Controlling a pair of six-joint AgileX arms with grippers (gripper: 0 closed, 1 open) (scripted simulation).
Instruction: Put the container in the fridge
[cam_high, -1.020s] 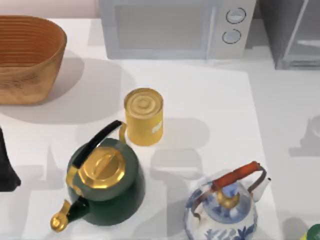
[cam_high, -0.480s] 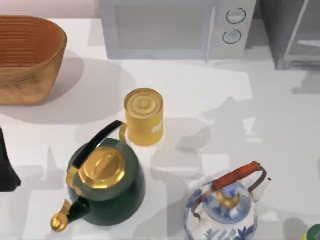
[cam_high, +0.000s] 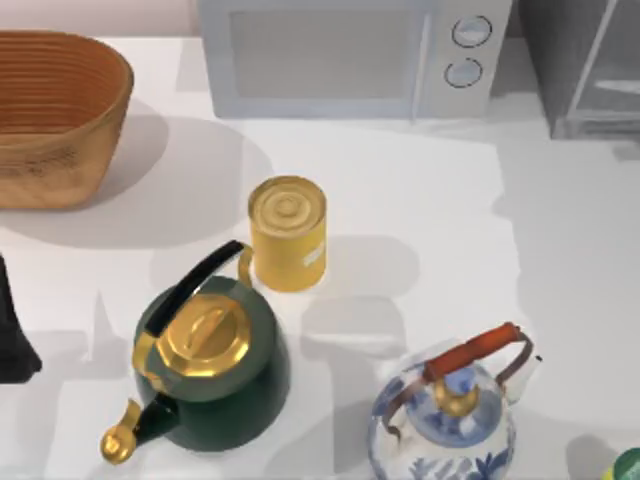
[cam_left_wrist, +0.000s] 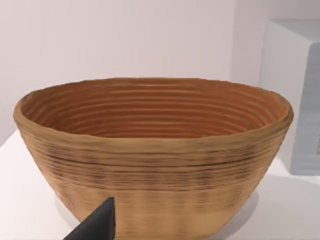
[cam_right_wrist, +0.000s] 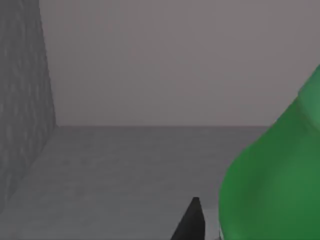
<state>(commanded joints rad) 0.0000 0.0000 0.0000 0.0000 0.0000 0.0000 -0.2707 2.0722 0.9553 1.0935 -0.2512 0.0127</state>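
Note:
A yellow cylindrical container (cam_high: 288, 232) stands upright in the middle of the table, with no gripper at it. The fridge (cam_high: 585, 65), dark grey with a pale-framed glass door, stands at the back right corner. A green rounded object (cam_high: 629, 465) peeks in at the front right corner. The right wrist view shows another green object (cam_right_wrist: 272, 175) close up, right beside the dark tip of my right gripper (cam_right_wrist: 190, 222). My left arm (cam_high: 12, 335) is parked at the left edge. The dark tip of my left gripper (cam_left_wrist: 97, 222) faces the woven basket (cam_left_wrist: 150, 155).
A green kettle with a gold lid (cam_high: 205, 365) stands just in front of the container. A blue-and-white kettle (cam_high: 450, 415) sits front right. The wicker basket (cam_high: 55, 115) is back left and a white microwave (cam_high: 350, 55) at the back. A dark grey wall (cam_right_wrist: 22, 100) borders the right wrist view.
Arm shadows have swept across the right half of the table and now lie near the fridge. The container, both kettles and the left arm have not moved.

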